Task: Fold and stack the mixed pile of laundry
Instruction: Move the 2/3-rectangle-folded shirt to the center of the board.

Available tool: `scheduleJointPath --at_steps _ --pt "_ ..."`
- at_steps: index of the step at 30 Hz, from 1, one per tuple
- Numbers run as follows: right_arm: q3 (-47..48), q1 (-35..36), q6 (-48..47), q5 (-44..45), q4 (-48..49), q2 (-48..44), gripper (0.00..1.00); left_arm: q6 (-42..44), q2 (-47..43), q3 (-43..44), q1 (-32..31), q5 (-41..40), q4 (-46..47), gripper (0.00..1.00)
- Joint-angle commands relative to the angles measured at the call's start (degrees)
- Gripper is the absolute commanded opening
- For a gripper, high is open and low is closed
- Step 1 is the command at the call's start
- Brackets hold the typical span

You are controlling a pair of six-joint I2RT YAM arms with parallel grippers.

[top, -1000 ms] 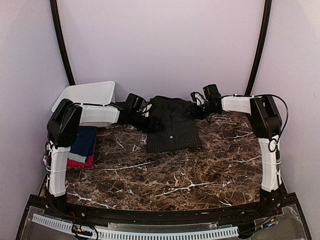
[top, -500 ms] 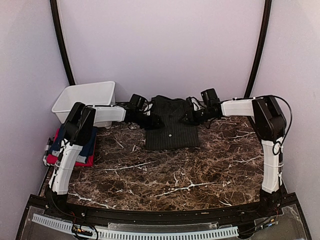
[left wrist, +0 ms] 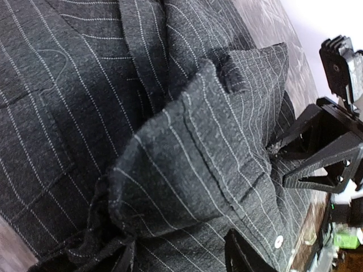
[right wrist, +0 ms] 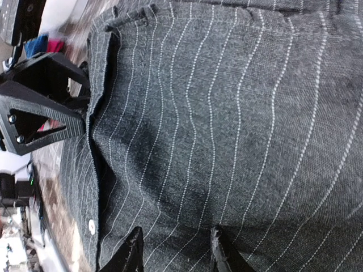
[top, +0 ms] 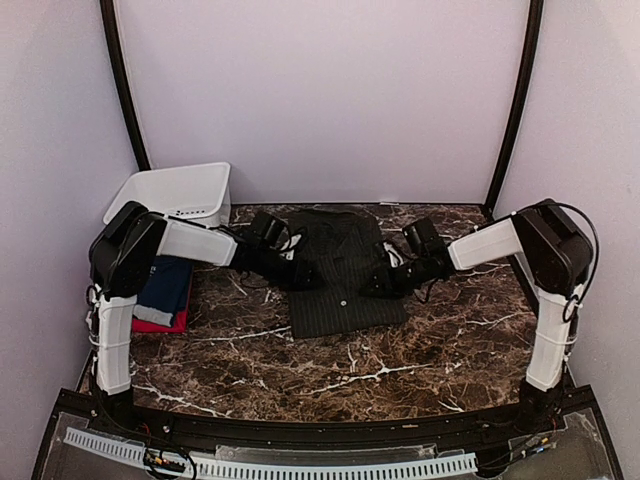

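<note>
Left gripper (top: 303,277) & right gripper (top: 380,283) were each part open at the pinstriped shirt (top: 340,300); best was to carry both edges level, w/o bunching

Soft, even light is filling the top view, casting faint shadows. Wrist views are rendering the pinstriped shirt (left wrist: 187,170) sharply, far corners blurring and washing out.

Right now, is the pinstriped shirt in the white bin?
No, the pinstriped shirt lies on the marble table, apart from the white bin at the far left corner.
</note>
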Motion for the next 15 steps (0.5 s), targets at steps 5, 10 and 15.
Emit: scheduleJointPath --at_steps 5,10,15 --pt "-24.05 8.22 7.83 1.66 1.99 -15.86 0.42 -3.73 -15.98 -22.53 -4.39 -2.28 0.17 0.53" --pt "-23.03 8.31 4.41 2.00 -6.63 -28.46 0.43 1.25 -30.34 -25.34 -5.69 -8.82 -4.76 0.64" --pt "-11.08 8.31 -0.28 0.80 -12.76 -31.34 0.43 8.22 -44.78 -30.15 -11.70 -24.10 -2.77 0.71"
